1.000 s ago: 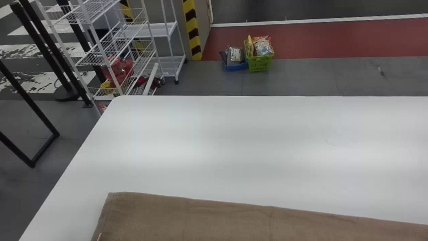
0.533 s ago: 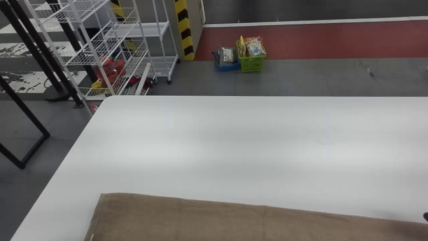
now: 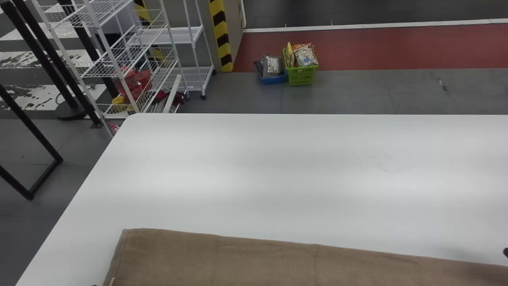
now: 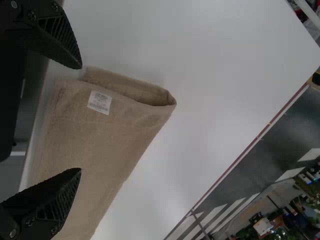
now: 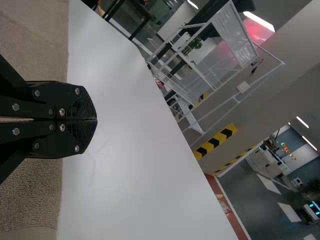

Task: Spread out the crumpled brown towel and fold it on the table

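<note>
The brown towel [image 3: 278, 262] is laid flat in a long folded band on the white table [image 3: 278, 171], along the bottom of the head view, and is cut off by the frame at lower right. The left gripper [image 3: 93, 285] is barely shown at the bottom edge, lower left; the right gripper [image 3: 506, 252] is seen at the right edge, just beyond the towel's far edge. In the left wrist view, the jaws of the left gripper [image 4: 81, 119] are held wide around the towel's end, with nothing between the tips; a white label [image 4: 99, 102] is shown there, beside a loosely doubled layer. In the right wrist view, the jaws of the right gripper [image 5: 96, 119] are pressed together, their empty tips extended past the towel's edge. Whether the towel is touched cannot be told.
</note>
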